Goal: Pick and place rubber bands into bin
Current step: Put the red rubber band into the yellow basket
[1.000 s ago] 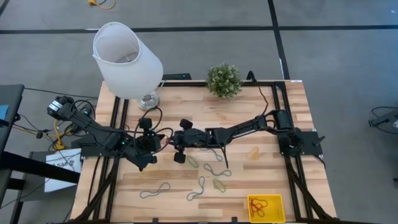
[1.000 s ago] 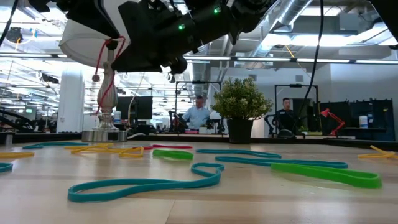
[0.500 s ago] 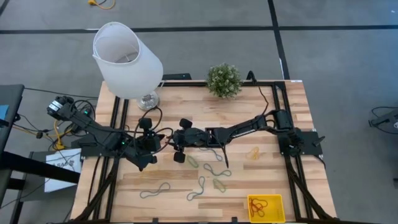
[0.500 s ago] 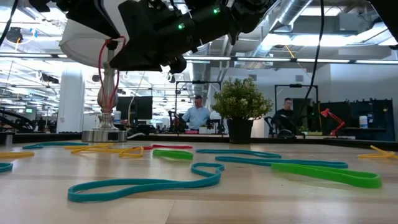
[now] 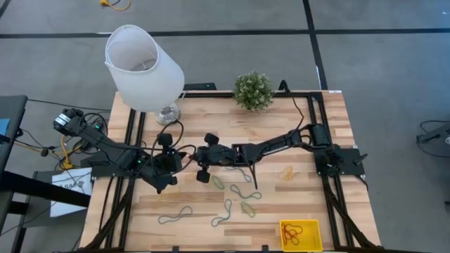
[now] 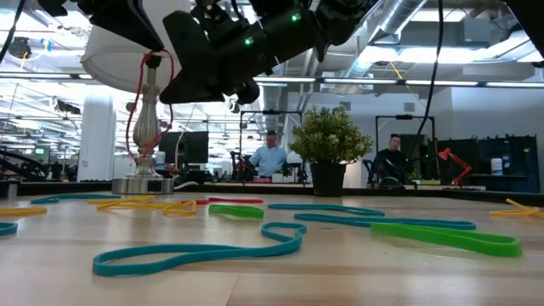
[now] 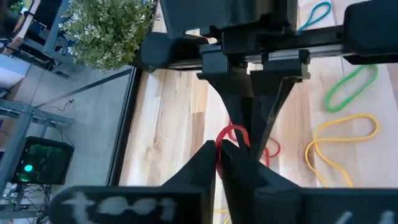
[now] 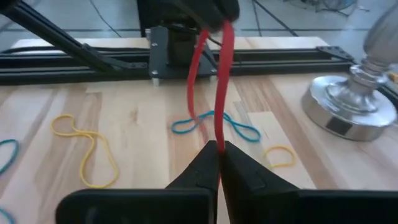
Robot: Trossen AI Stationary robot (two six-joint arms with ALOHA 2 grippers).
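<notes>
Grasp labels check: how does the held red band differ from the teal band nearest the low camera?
The red band is lifted, pinched by left gripper and right gripper; teal band lies on the table, untouched. Red hangs in a loose loop; teal is slack, wavy. Both thin loops.

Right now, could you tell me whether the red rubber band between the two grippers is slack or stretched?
Slack. The red rubber band hangs in a loose, curved loop from the left gripper, with the shut right gripper at one strand.
</notes>
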